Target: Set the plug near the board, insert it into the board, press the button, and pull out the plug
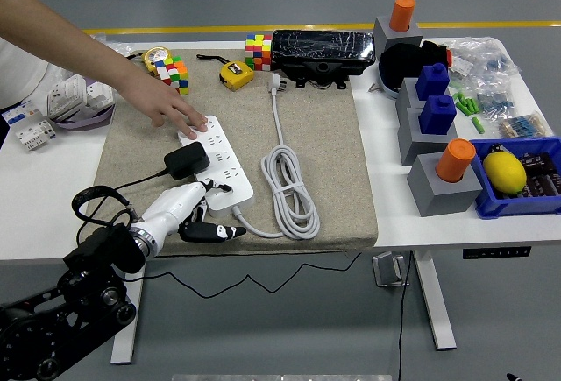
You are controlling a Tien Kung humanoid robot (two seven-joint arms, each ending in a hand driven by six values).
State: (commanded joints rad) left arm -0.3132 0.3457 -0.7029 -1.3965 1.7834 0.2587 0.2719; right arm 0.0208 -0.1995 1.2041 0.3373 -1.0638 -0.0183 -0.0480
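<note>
Taking the white power strip (pixel 215 164) as the landmark: it lies on a beige felt mat (pixel 333 171) with its long axis running from far-left to near-right, its far end under the fingertips of a person's hand (pixel 175 111) that reaches in from the upper left and presses down on it. A black plug adapter (pixel 187 160) stands seated in the strip's left-hand sockets about midway along, its thin black cord (pixel 140 179) trailing off to the left. Just below the strip's near end sits the robot's left hand (pixel 188 215), white-shelled, with its dark fingers (pixel 215 232) nearly closed and its thumb stretched rightward over the mat, gripping nothing; whether they brush the strip's near end cannot be told. From that near end the strip's own white cable (pixel 289 188) runs right into a long coil, then up the mat to a white three-pin plug (pixel 274 83) lying well beyond the strip with its prongs pointing away from the robot. Left of the strip, off the mat, small boxes (pixel 61 105) crowd the white counter (pixel 35 206). Beyond it lie two colour cubes (pixel 257 50), a yellow tape measure (pixel 235 74) and a black case (pixel 323 51). Far to its right stand grey blocks with orange and blue pegs (pixel 443 158) and a blue bin (pixel 526 184) holding a lemon (pixel 504 171). The floor behind is grey with a yellow line (pixel 351 25).
</note>
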